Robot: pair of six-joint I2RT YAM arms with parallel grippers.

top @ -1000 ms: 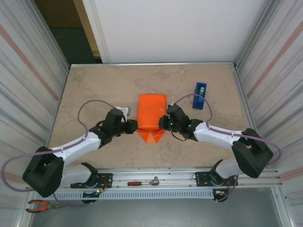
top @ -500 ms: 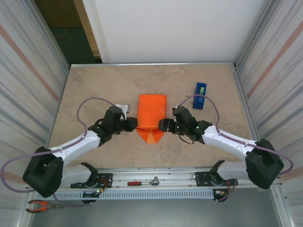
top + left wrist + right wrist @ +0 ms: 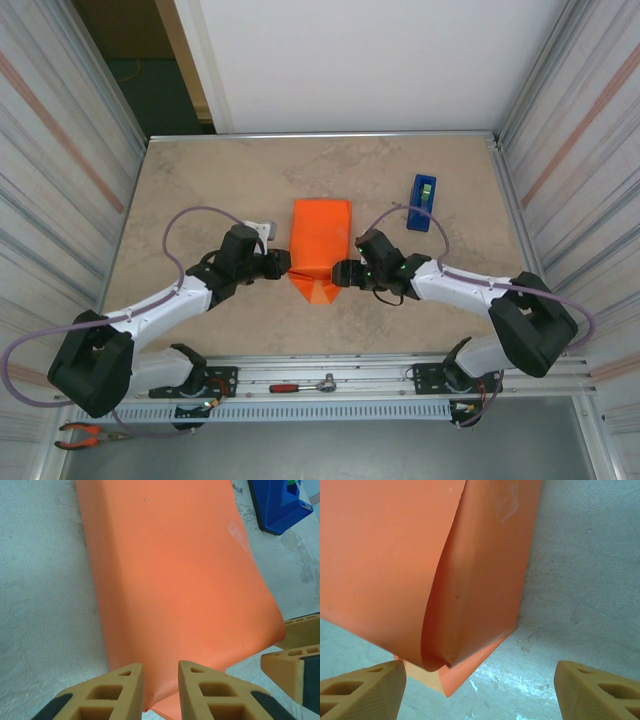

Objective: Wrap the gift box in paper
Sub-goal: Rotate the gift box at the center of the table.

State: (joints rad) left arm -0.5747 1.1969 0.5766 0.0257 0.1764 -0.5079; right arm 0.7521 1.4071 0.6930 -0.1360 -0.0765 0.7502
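beige stone table [image 3: 200, 180] between corrugated metal walls [image 3: 60, 150].

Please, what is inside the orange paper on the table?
The paper forms a boxy parcel with a pointed flap at its near end. Whatever it encloses is fully covered.

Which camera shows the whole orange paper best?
Top external: the paper lies whole, pointed fold at its near end. Left wrist crops its top face; right wrist shows a curling flap at one corner, close up.
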